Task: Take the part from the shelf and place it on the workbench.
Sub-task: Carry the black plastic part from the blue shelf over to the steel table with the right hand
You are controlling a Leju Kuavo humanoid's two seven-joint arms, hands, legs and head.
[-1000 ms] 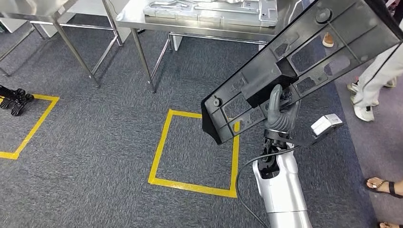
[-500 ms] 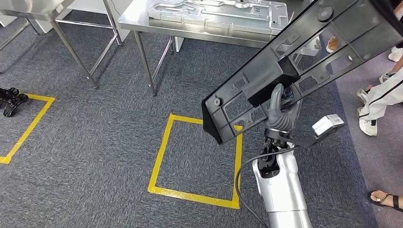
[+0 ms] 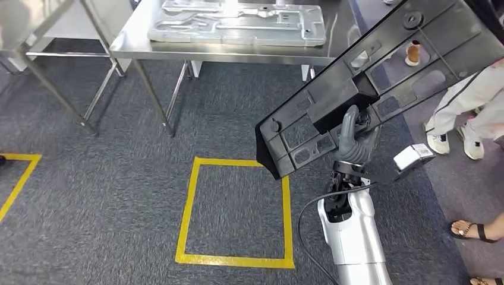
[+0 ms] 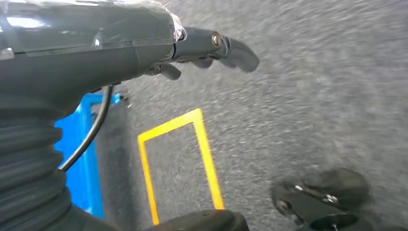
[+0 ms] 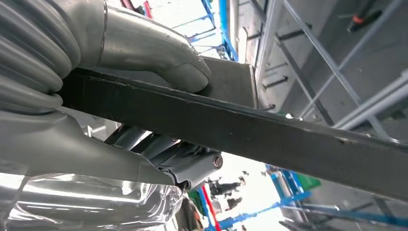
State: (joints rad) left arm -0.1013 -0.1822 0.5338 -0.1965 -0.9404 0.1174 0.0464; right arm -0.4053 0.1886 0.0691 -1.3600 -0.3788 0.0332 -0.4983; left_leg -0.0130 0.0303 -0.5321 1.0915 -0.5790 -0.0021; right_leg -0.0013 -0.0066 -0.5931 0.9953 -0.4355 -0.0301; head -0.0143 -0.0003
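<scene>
My right hand (image 3: 355,139) grips a long black plastic part (image 3: 380,77) near its lower end and holds it tilted, its far end rising past the picture's upper right. In the right wrist view the thumb (image 5: 159,53) presses on one face of the part (image 5: 269,134) with the fingers under it. The steel workbench (image 3: 226,56) stands ahead and to the left of the part, with a flat silver metal panel (image 3: 238,24) lying on it. My left hand (image 4: 144,43) hangs over the carpet, fingers loosely out, holding nothing.
A yellow taped square (image 3: 189,208) marks the grey carpet in front of the workbench. A second steel table (image 3: 35,24) stands at the far left. A person's legs (image 3: 469,113) and a sandalled foot (image 3: 475,230) are close on the right.
The whole view has shifted: the workbench and its silver panel now lie nearer and further left, so the camera has moved. My right hand keeps the same grip on the black part.
</scene>
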